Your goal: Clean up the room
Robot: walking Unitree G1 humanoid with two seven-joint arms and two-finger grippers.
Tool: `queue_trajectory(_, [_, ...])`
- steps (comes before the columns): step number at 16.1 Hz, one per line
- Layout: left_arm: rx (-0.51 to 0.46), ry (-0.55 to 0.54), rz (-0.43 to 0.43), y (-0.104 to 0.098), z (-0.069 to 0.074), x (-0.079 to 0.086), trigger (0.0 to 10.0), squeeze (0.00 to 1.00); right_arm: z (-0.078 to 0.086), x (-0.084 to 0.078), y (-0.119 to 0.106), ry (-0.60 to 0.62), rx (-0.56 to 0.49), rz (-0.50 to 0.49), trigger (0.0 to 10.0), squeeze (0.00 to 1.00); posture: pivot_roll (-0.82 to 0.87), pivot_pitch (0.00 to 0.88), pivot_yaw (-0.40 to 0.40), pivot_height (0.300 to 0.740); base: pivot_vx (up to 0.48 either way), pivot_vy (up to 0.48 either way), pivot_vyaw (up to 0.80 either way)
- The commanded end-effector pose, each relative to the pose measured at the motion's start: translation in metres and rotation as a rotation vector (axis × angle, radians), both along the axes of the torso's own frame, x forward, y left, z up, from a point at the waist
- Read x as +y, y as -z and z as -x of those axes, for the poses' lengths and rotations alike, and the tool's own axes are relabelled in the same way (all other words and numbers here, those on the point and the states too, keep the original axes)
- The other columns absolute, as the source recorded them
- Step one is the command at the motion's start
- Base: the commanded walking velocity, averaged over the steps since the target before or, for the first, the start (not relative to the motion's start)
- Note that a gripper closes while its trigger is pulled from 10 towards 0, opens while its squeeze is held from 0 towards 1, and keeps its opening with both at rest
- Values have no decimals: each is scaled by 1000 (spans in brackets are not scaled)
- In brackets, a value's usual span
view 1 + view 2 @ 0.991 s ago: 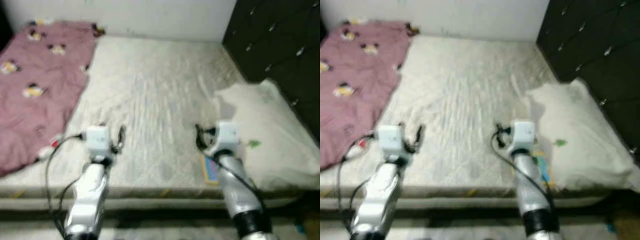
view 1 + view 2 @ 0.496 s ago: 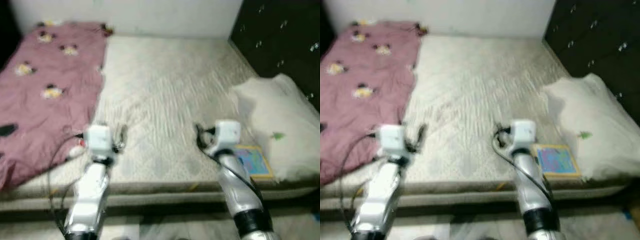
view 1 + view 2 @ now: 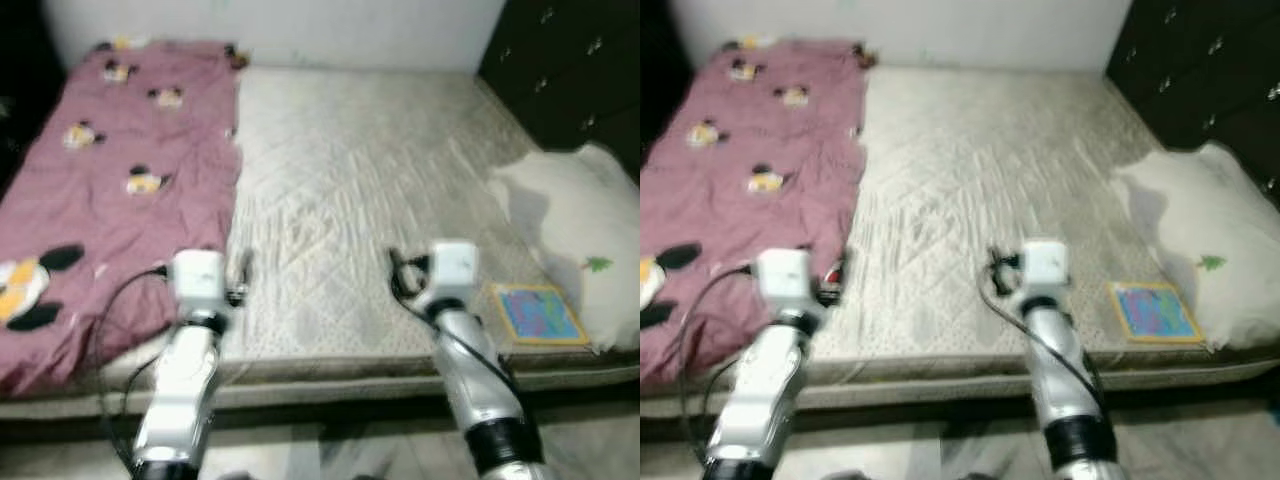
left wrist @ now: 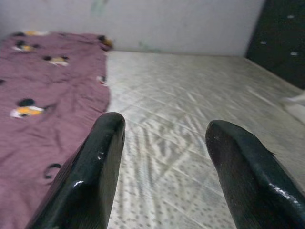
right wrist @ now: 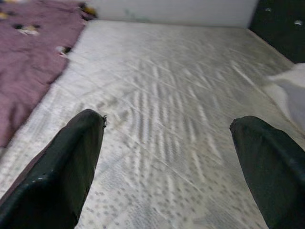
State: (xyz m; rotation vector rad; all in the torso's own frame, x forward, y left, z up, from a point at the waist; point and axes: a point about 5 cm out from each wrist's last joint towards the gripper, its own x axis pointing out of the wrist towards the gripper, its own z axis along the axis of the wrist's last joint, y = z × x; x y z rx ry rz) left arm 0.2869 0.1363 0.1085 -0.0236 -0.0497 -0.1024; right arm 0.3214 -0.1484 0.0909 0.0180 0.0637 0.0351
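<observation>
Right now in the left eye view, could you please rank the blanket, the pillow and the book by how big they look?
1. Blanket, clearly largest.
2. Pillow, though the frame edge cuts it off.
3. Book, smallest.

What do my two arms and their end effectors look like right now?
Both arms are silver metal tubes with black collars, each topped by a white boxy wrist block and trailing black cables. The left end effector and right end effector each have two long, glossy black fingers with rounded tips.

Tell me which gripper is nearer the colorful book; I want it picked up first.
Right. The right gripper hovers over the mattress just left of the colorful book; the left gripper is farther left, beside the pink blanket.
</observation>
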Motion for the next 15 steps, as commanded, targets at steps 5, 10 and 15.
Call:
queue_trajectory(5, [7,-17,-10,0,0,7,10000,0,-1,4,-4,-8,-13,-1,10000,0,-12,105,-80,740,0,480,0])
queue_trajectory(10, [-28,39,22,-5,2,2,10000,0,-1,5,-3,-16,-9,-6,10000,0,-11,103,-79,740,0,95,0])
queue_trajectory(15, [-38,79,37,-6,5,-1,10000,0,-1,5,-3,-20,-8,-1,10000,0,-9,101,-81,740,262,0,0])
